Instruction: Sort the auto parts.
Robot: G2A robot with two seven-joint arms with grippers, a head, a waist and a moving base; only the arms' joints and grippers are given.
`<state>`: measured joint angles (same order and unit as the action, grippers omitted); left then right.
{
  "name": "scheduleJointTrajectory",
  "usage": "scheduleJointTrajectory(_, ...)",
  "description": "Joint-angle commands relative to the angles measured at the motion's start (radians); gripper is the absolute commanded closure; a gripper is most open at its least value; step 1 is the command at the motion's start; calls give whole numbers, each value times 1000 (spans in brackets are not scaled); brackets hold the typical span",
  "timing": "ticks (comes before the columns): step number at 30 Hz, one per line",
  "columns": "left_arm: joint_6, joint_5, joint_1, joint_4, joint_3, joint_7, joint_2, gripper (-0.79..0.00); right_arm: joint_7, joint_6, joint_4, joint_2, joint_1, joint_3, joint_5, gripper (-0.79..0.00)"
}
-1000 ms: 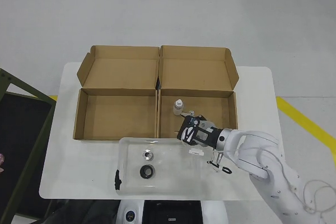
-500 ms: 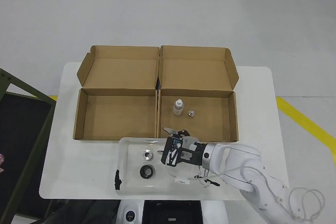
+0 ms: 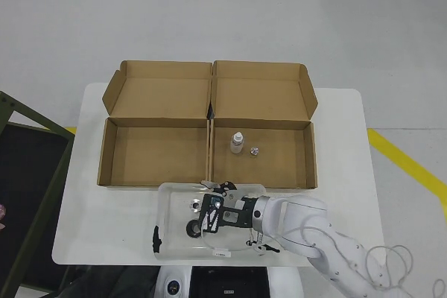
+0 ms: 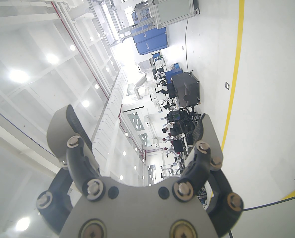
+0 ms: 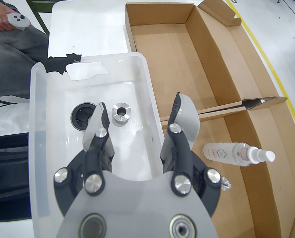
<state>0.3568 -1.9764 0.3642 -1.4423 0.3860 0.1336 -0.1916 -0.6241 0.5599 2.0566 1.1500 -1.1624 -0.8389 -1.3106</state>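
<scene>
A clear plastic bin (image 3: 171,195) stands at the table's front and holds a silver metal bushing (image 5: 122,113) and a black ring part (image 5: 81,116) side by side. My right gripper (image 5: 140,106) hangs open well above the bin (image 5: 147,75), with one fingertip between the two parts and the other over the bin's wall. From above, the right gripper (image 3: 210,213) sits beside the bushing (image 3: 197,204) and the ring (image 3: 196,228). My left gripper (image 4: 137,120) is open, empty, and points out into the room.
Two open cardboard boxes stand behind the bin. The left box (image 3: 155,155) is bare. The right box (image 3: 283,160) holds a small spray bottle (image 3: 238,141) and a small silver part (image 3: 255,150). Black tape (image 3: 156,240) marks the bin's left end.
My right arm has swung left from the right box's front edge to above the bin, ending beside the two parts. Its fingers stayed open.
</scene>
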Motion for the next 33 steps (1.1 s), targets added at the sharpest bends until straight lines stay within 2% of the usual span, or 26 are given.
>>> scheduleJointTrajectory(1,0,0,0,0,0,0,0,-785,2,-3,-10,4,9,15,-3,-459)
scheduleJointTrajectory(19,0,0,0,0,0,0,0,-785,6,2,-120,45,92,121,25,-443)
scheduleJointTrajectory(33,0,0,0,0,0,0,0,-785,24,-9,-229,73,140,165,32,-388)
